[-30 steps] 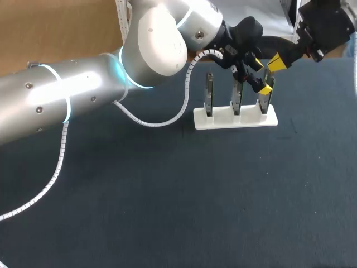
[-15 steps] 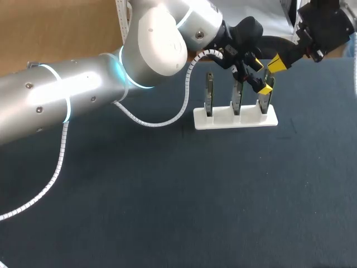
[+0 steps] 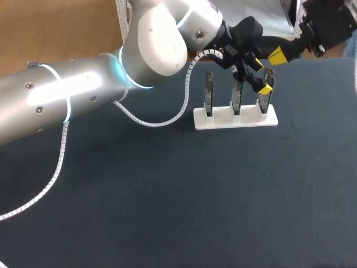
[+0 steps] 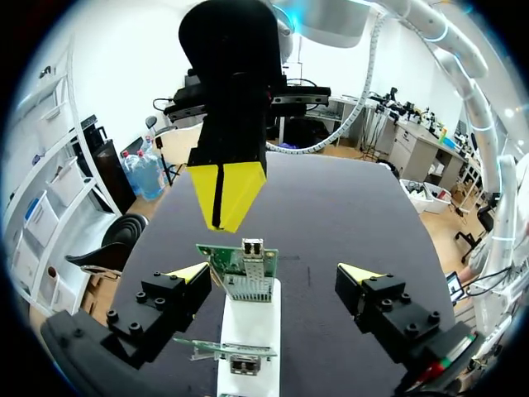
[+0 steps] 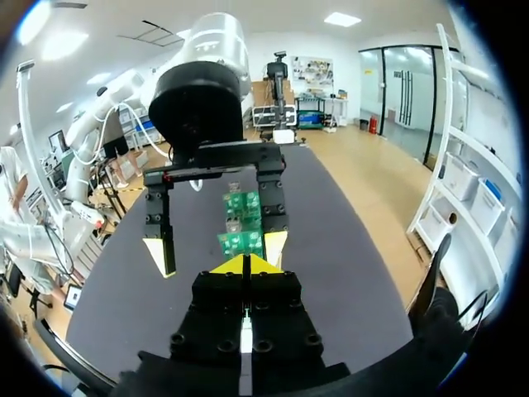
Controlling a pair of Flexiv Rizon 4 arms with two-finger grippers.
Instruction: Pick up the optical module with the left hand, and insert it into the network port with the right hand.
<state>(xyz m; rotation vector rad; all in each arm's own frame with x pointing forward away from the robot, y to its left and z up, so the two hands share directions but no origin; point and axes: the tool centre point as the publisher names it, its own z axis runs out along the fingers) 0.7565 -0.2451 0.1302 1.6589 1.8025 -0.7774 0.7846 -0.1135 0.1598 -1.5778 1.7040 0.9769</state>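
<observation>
The optical module (image 4: 252, 246), seemingly sitting in the network port (image 4: 248, 285) atop the card (image 4: 219, 261) at the counter's (image 3: 167, 195) one o'clock, is meant to stay there: right jaws are hanging pinched together just above, left jaws are standing apart, flanking the card.

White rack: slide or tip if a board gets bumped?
Likely light: the white rack looks plastic and no clamp shows, so it may slide. Its base is low and long, but the boards stand tall in it, so a push high up across its narrow side could tip it.
</observation>
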